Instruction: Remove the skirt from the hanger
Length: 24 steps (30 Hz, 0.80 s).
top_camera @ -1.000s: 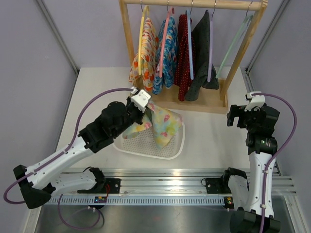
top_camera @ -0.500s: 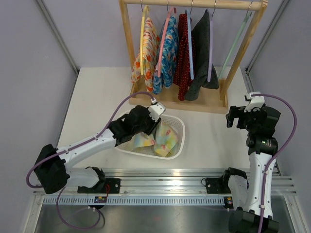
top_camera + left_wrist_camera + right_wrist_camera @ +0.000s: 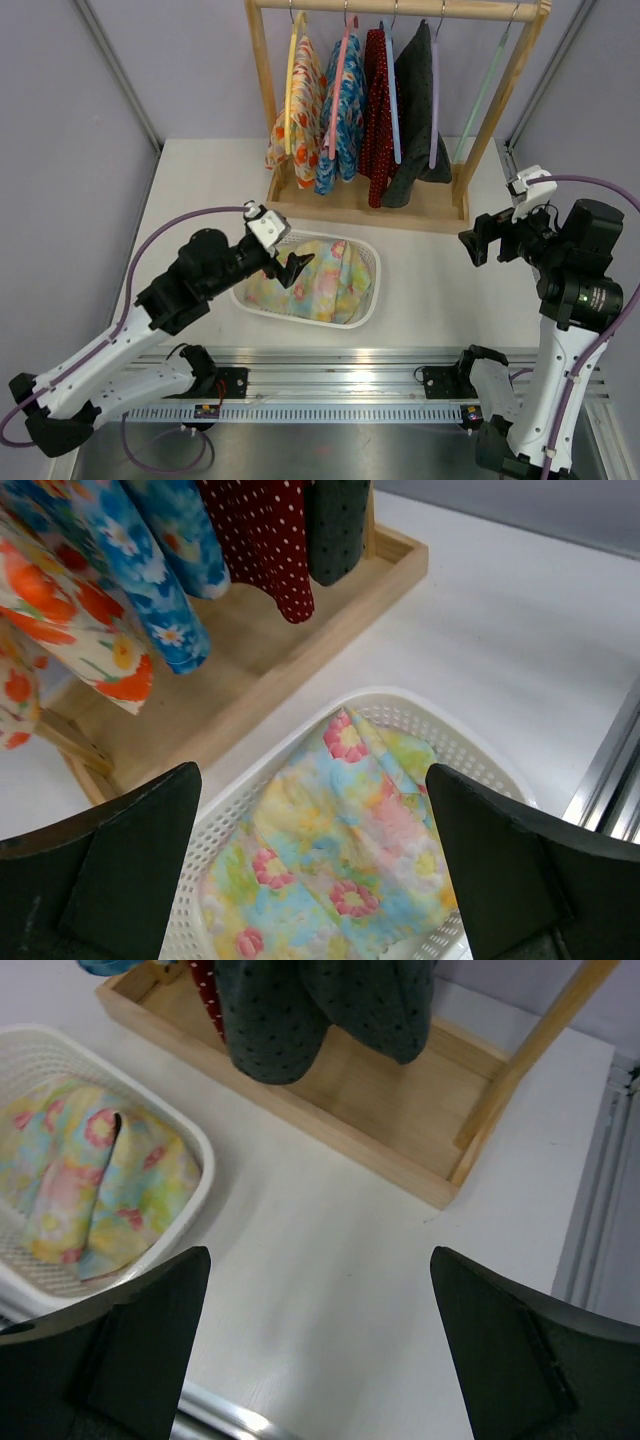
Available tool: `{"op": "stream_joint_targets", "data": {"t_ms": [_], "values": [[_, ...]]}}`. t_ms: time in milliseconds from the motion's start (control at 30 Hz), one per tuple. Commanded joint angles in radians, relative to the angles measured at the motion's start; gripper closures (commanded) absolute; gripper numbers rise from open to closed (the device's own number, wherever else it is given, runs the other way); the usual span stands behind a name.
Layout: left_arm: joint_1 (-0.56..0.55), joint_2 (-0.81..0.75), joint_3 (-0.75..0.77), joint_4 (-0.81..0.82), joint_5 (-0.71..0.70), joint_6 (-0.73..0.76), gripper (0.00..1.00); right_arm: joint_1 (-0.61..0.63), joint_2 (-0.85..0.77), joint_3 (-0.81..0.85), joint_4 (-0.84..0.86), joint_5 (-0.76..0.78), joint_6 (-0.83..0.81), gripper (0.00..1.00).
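Skirt (image 3: 322, 281) now in basket (image 3: 374, 289); left gripper (image 3: 289, 268) wide

The top camera looks steeply down from high behind the near edge over the white table (image 3: 190, 190); the left wrist camera hangs close above the white perforated plastic basket (image 3: 230, 820), facing the wooden clothes rack (image 3: 270, 670); the right wrist camera views both from further right; all three share the pastel floral skirt (image 3: 70, 1180).

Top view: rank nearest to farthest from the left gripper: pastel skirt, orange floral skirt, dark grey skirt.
1. Pastel skirt, in the basket beside the left gripper.
2. Orange floral skirt, left end of the rack.
3. Dark grey skirt, right side.
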Motion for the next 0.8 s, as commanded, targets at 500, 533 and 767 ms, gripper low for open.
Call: {"op": "stream_joint_targets", "data": {"t_ms": [500,533,767], "values": [[0.003,-0.333,-0.319,0.054,-0.331,0.152,0.01,0.269,0.64,0.931,-0.037,-0.021,0.426,0.16],[0.003,-0.333,-0.322,0.054,-0.337,0.152,0.01,0.283,0.68,0.985,-0.051,0.074,0.426,0.16],[0.005,-0.323,-0.327,0.051,-0.371,0.166,0.01,0.433,0.855,1.141,0.047,0.383,0.438,0.16]]}}
